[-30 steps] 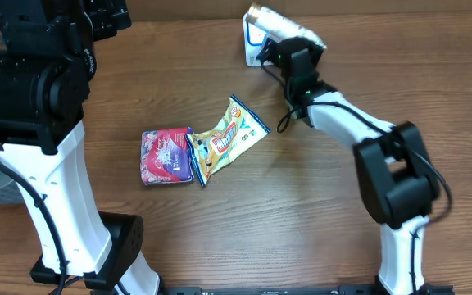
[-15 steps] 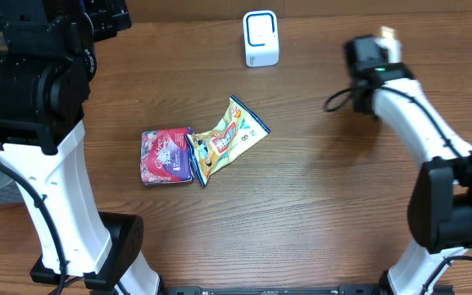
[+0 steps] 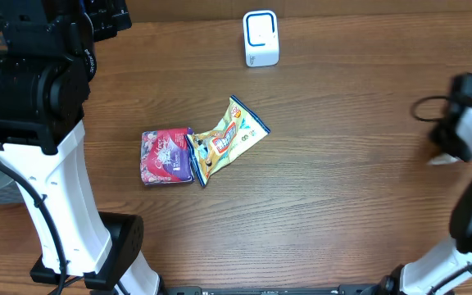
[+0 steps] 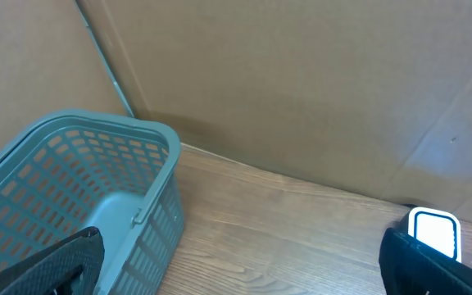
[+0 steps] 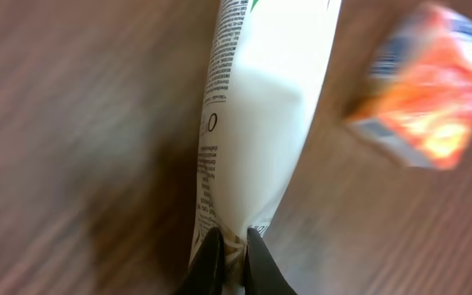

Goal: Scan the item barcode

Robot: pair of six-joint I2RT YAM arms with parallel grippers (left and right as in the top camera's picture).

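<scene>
My right gripper point(image 5: 229, 238) is shut on the crimped end of a white packet point(image 5: 260, 106) with fine black print along one edge; no barcode shows on it. In the overhead view that gripper point(image 3: 447, 149) is at the table's far right edge, with the packet's pale tip point(image 3: 439, 160) just showing below it. The white scanner point(image 3: 260, 38) with its blue-lit window stands at the back centre, far from the packet. My left gripper point(image 4: 240, 266) is raised at the back left and stands open with nothing between its fingers; the scanner point(image 4: 433, 232) shows by its right finger.
A pink and purple soap pack and a yellow snack bag point(image 3: 228, 139) lie touching at mid-table. An orange carton point(image 5: 420, 90) lies on the wood beside the packet. A teal plastic basket point(image 4: 80, 164) stands at the left, against the cardboard wall.
My right arm has swung from the scanner across to the far right edge of the table, carrying the white packet. The left arm has not moved.
</scene>
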